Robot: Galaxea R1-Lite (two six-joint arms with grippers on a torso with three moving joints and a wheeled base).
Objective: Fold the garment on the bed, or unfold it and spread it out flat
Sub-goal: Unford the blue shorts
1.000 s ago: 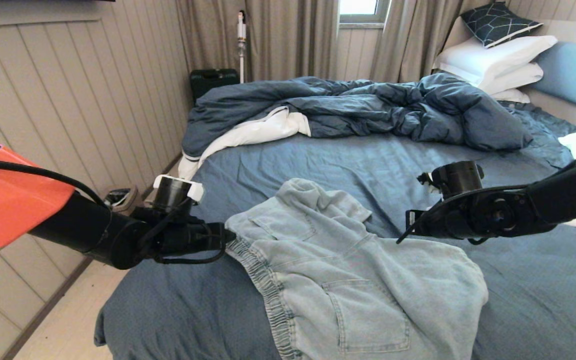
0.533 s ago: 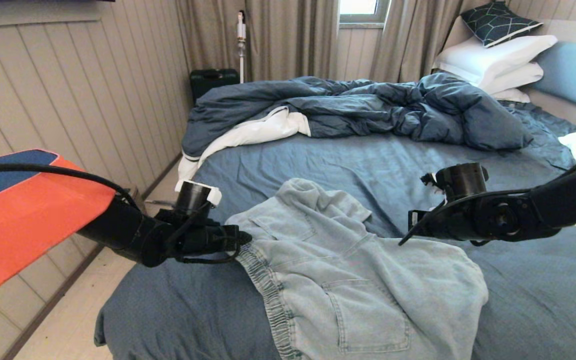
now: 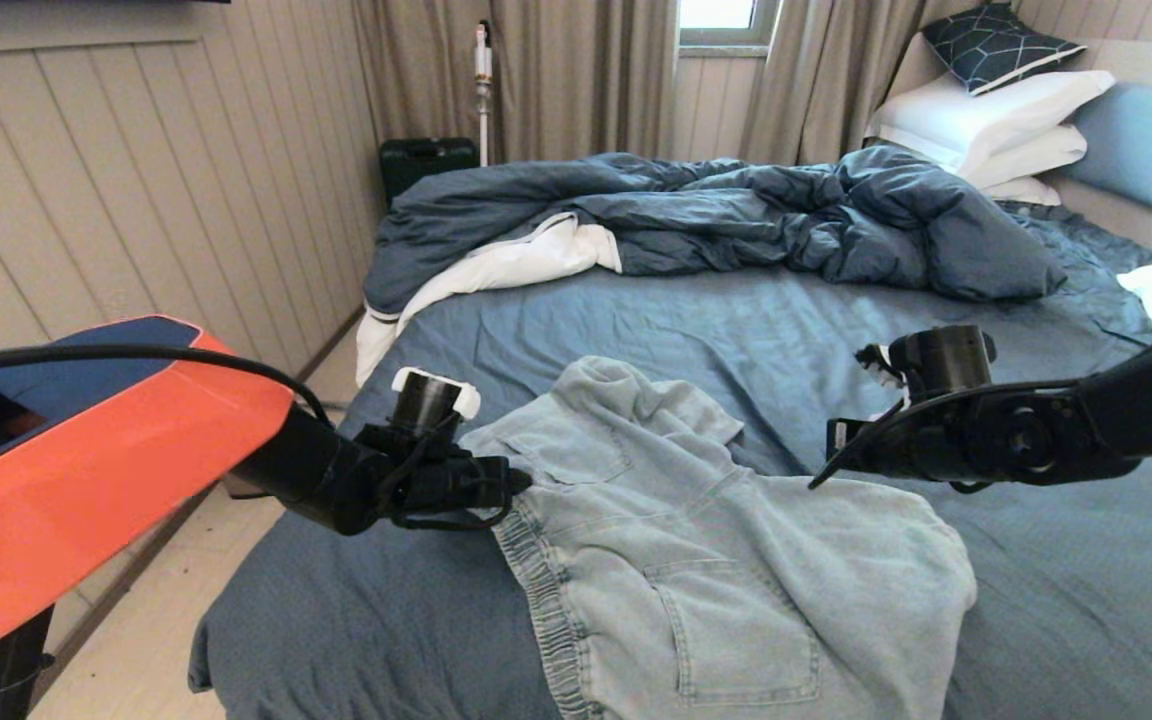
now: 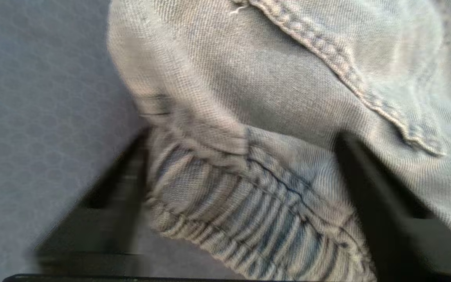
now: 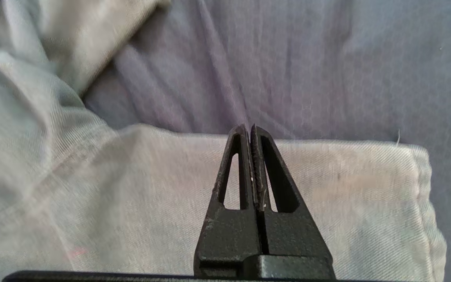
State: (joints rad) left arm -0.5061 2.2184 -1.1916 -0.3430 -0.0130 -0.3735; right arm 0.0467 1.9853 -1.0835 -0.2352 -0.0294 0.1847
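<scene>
The garment [image 3: 696, 560], pale blue denim shorts, lies crumpled on the bed's slate-blue sheet [image 3: 736, 320], near the front edge. Its gathered waistband [image 3: 536, 580] faces left and a patch pocket [image 3: 736, 630] faces up. My left gripper [image 3: 518, 486] is open at the waistband's upper corner. The left wrist view shows the gripper [image 4: 243, 152] with its fingers [image 4: 131, 188] wide apart and the gathered waistband [image 4: 257, 223] between them. My right gripper [image 3: 818, 478] hovers shut and empty over the shorts' right leg. In its wrist view the gripper [image 5: 249, 129] points past the leg [image 5: 131, 196] toward the sheet [image 5: 307, 70].
A rumpled dark blue duvet [image 3: 716, 215] with white lining lies across the bed's far half. White pillows [image 3: 996, 120], a patterned cushion [image 3: 996, 40] and the blue headboard [image 3: 1151, 140] are at the far right. A panelled wall and floor strip [image 3: 136, 650] run along the left.
My left arm has moved right, bringing its open fingers onto the waistband corner. The right gripper has drifted slightly right. The shorts have barely shifted.
</scene>
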